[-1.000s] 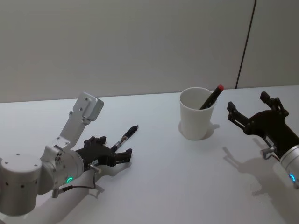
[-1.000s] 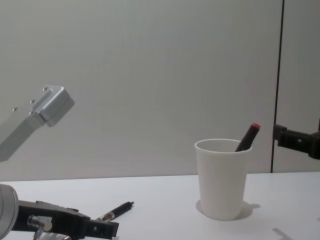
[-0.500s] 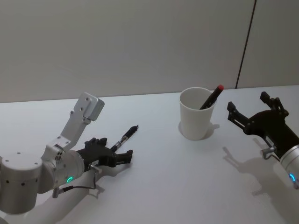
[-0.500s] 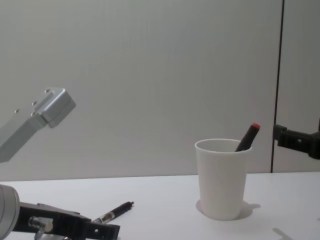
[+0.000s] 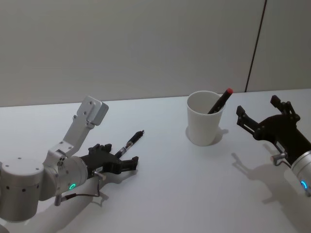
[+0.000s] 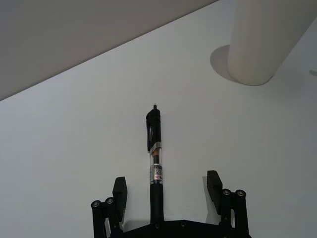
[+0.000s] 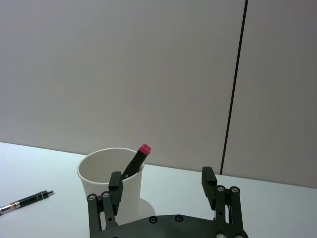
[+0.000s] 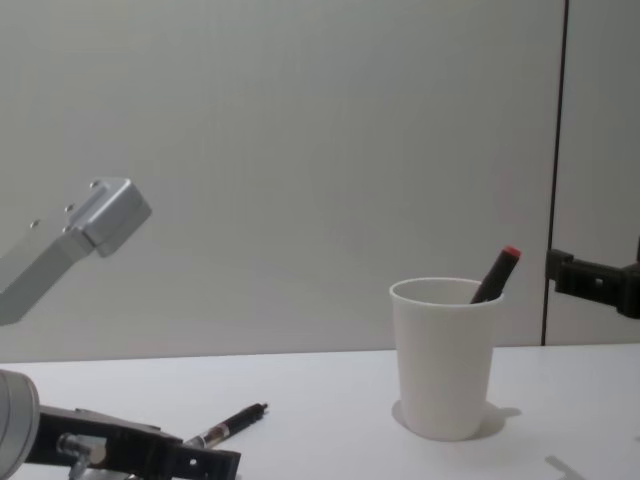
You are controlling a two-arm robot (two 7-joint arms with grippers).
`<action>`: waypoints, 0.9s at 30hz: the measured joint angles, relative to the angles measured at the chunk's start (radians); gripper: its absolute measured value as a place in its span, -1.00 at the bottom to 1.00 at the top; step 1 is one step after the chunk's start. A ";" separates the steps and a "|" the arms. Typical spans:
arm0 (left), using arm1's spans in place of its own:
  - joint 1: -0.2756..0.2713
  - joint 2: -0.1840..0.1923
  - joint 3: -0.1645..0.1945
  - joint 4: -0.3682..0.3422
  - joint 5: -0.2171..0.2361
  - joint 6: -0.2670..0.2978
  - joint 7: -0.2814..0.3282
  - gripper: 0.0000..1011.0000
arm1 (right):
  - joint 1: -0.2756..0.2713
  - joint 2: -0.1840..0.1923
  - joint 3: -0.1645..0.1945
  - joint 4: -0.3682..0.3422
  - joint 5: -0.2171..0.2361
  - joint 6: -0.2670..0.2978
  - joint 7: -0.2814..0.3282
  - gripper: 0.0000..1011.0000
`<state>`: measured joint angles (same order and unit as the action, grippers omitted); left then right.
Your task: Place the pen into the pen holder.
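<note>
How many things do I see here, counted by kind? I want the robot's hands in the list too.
Cups: 1, the white paper cup.
Pens: 2, the black pen lying flat, the red-capped pen standing in the cup.
Robot hands: 2, the left hand at the black pen, the right hand beside the cup, both open.
Total: 5.

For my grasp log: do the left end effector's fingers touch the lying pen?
Apart. Left wrist view: bare table shows between the pen and both left end effector fingers.
</note>
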<state>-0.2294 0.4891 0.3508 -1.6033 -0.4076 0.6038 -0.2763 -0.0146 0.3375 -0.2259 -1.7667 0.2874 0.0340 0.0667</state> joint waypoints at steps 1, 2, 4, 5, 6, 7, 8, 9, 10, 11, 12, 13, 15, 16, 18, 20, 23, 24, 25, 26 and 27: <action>0.000 0.000 0.000 0.000 0.000 0.000 0.000 0.98 | 0.000 0.000 0.000 0.000 0.000 0.000 0.000 0.98; 0.000 0.000 0.000 0.000 0.000 0.000 0.000 0.98 | 0.000 0.000 0.000 0.000 0.000 0.000 0.000 0.98; 0.000 0.000 0.000 0.000 0.001 -0.001 0.000 0.98 | 0.000 0.000 0.000 0.000 0.000 0.000 0.000 0.98; 0.000 0.000 0.000 0.000 0.001 -0.001 0.000 0.98 | 0.000 0.000 0.000 0.000 0.000 0.000 0.000 0.98; 0.000 -0.001 0.000 0.000 0.001 -0.002 0.001 0.98 | 0.000 0.000 0.000 0.000 0.000 0.000 0.000 0.98; 0.000 -0.001 0.000 0.000 0.001 -0.002 0.001 0.98 | 0.000 0.000 0.000 0.000 0.000 0.000 0.000 0.98; 0.000 -0.001 0.000 0.000 0.002 -0.002 0.002 0.98 | 0.000 0.000 0.000 0.000 0.000 0.000 0.000 0.98; 0.000 -0.001 0.000 0.000 0.003 -0.002 0.003 0.98 | 0.000 0.000 0.000 0.000 0.000 0.000 0.000 0.98; 0.000 -0.001 0.000 0.000 0.003 -0.002 0.004 0.98 | 0.000 0.000 0.000 0.000 0.000 0.000 0.000 0.98; 0.000 -0.001 0.000 0.000 0.004 -0.003 0.005 0.98 | 0.000 0.000 0.000 0.000 0.000 0.000 0.000 0.98; 0.000 -0.001 0.000 0.000 0.004 -0.003 0.005 0.98 | 0.000 0.000 0.000 0.000 0.000 0.000 0.000 0.98; 0.000 -0.001 0.000 0.000 0.005 -0.003 0.006 0.98 | 0.000 0.000 0.000 0.000 0.000 0.000 0.000 0.98; 0.000 -0.002 0.000 0.001 0.005 -0.003 0.008 0.98 | 0.000 0.000 0.000 0.000 0.000 0.000 0.000 0.98; 0.000 -0.002 -0.001 0.001 0.005 -0.003 0.008 0.98 | 0.000 0.000 0.000 0.000 0.000 0.000 0.000 0.98; -0.001 -0.002 -0.001 0.001 0.006 -0.004 0.010 0.98 | 0.000 0.000 0.000 0.000 0.000 0.000 0.000 0.98; -0.001 -0.002 -0.001 0.001 0.007 -0.004 0.010 0.98 | 0.000 0.000 0.000 0.000 0.000 0.000 0.000 0.98; -0.001 -0.002 -0.001 0.001 0.007 -0.004 0.011 0.98 | 0.000 0.000 0.000 0.000 0.000 0.000 0.000 0.98; -0.001 -0.002 -0.001 0.001 0.007 -0.004 0.011 0.98 | 0.000 0.000 0.000 0.000 0.000 0.000 0.000 0.98; -0.001 -0.003 -0.001 0.001 0.007 -0.005 0.012 0.97 | 0.000 0.000 0.000 0.000 0.000 0.000 0.000 0.98; -0.001 -0.003 -0.001 0.001 0.007 -0.005 0.012 0.97 | 0.000 0.000 0.000 0.000 0.000 0.000 0.000 0.98; -0.001 -0.003 -0.001 0.001 0.008 -0.005 0.012 0.91 | 0.000 0.000 0.000 0.000 0.000 0.000 0.000 0.98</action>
<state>-0.2307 0.4865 0.3499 -1.6022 -0.4000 0.5990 -0.2644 -0.0146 0.3375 -0.2259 -1.7667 0.2873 0.0340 0.0667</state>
